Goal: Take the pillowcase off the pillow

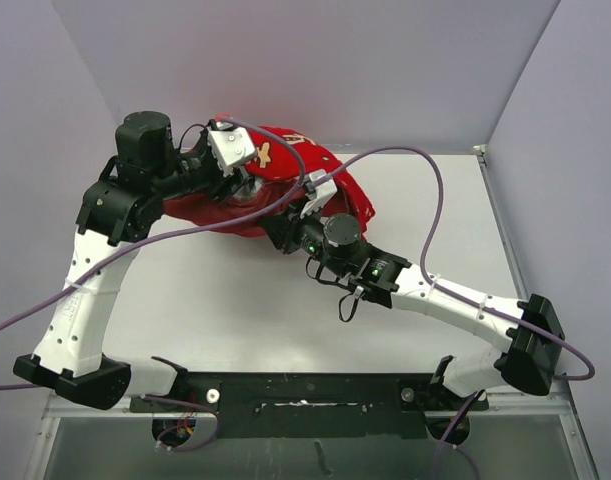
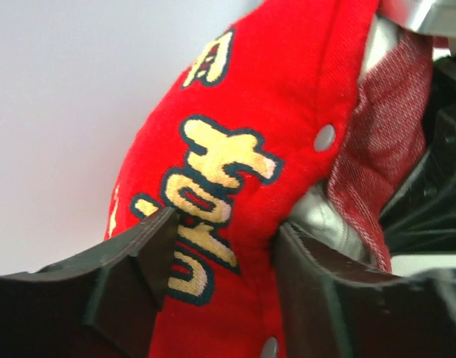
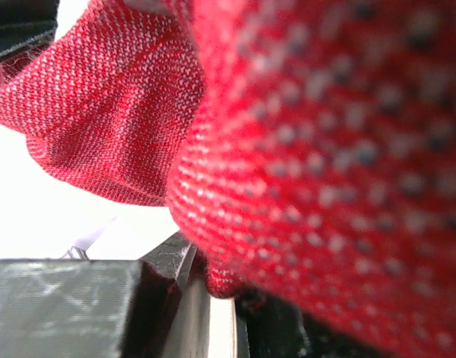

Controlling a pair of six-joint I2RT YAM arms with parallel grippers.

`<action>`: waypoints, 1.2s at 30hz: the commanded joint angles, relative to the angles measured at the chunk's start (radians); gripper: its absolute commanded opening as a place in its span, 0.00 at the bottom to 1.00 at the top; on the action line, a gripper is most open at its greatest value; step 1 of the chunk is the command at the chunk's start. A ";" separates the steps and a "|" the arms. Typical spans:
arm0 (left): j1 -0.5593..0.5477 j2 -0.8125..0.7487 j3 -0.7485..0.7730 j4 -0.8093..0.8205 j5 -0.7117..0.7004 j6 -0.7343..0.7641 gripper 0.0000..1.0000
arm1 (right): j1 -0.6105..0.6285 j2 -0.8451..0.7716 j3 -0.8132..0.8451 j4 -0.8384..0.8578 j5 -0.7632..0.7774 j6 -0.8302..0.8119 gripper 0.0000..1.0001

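Note:
The red pillowcase (image 1: 285, 170) lies bunched at the back middle of the table, between both arms. In the left wrist view its bright face with gold characters (image 2: 228, 156) bulges between my left gripper (image 2: 224, 231), which is partly open around a thick fold of it. Beside that fold show the duller red reverse (image 2: 388, 142) and a strip of the white pillow (image 2: 321, 216). My left gripper (image 1: 245, 185) sits on the cover's left part. My right gripper (image 1: 285, 222) is at its near right edge, and in its wrist view it (image 3: 228, 287) pinches a fold of red fabric (image 3: 325, 149).
The white table (image 1: 245, 300) is boxed by grey walls (image 1: 285, 60) at the back and sides. Purple cables (image 1: 425, 170) loop over both arms. A black mounting rail (image 1: 305, 390) runs along the near edge.

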 commanded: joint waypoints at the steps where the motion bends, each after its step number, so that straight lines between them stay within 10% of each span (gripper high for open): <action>1: -0.003 -0.029 0.006 0.132 -0.029 -0.030 0.54 | 0.032 -0.015 0.090 0.116 -0.005 -0.027 0.00; 28: -0.036 -0.198 -0.351 0.940 -0.286 0.160 0.31 | 0.047 -0.020 0.104 0.059 0.052 -0.007 0.00; 31: -0.036 -0.137 -0.225 0.714 -0.273 0.082 0.03 | 0.052 -0.046 0.107 0.008 0.169 0.040 0.30; 36: -0.027 0.026 0.075 0.209 -0.049 -0.155 0.00 | 0.232 -0.109 0.103 -0.002 0.570 -0.011 0.68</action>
